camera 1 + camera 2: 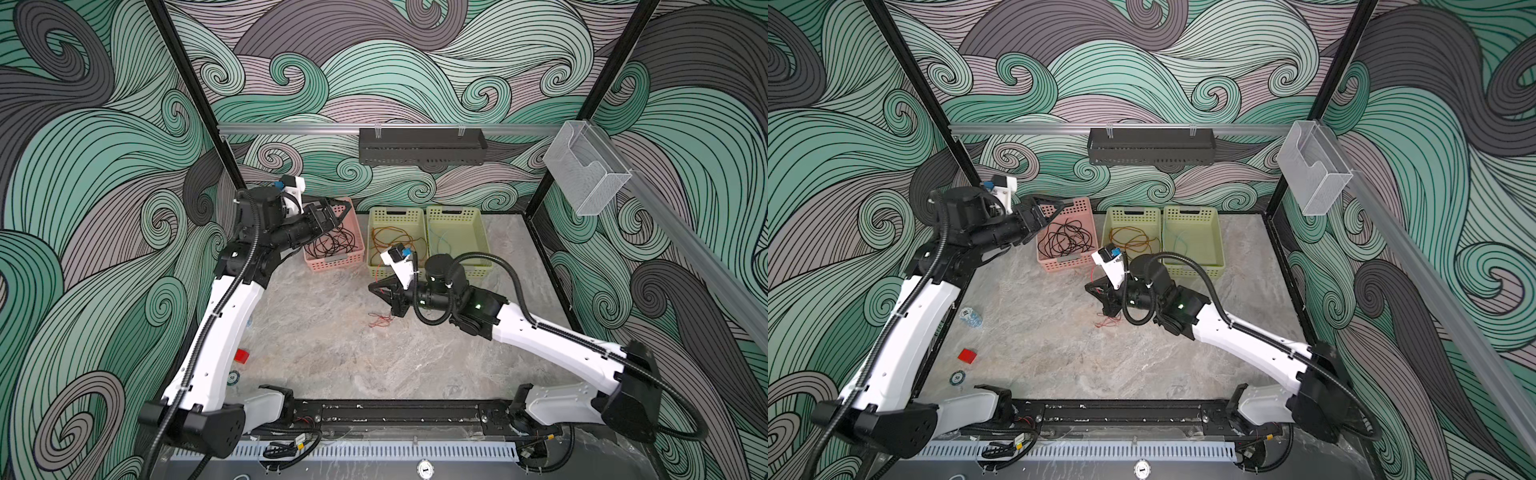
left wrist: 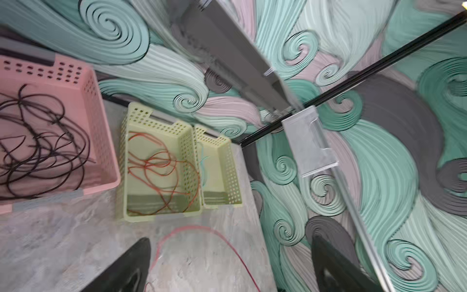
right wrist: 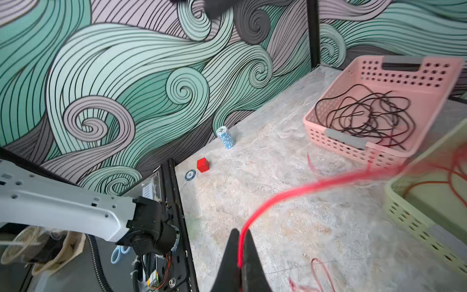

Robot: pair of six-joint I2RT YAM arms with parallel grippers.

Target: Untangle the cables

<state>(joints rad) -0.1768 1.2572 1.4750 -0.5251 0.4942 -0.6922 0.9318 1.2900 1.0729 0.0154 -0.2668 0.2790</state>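
My right gripper [image 3: 241,235] is shut on a red cable [image 3: 303,188] over the middle of the table. In both top views the rest of the red cable [image 1: 380,320] lies in a loose heap below that gripper [image 1: 372,286]. My left gripper [image 1: 338,214] hangs open and empty above the back of the pink basket [image 1: 332,264], which holds the black cables [image 1: 332,245]. Orange-brown cables [image 1: 395,241] lie in the near green basket [image 1: 397,212]. A short teal piece [image 1: 440,241] lies in the second green basket [image 1: 453,212].
A red cube [image 1: 967,356], a stack of blue chips [image 1: 971,318] and a single chip [image 1: 957,377] lie near the table's left edge. A black tray [image 1: 422,147] hangs on the back rail. A silver-grey mesh holder [image 1: 586,170] hangs at the right.
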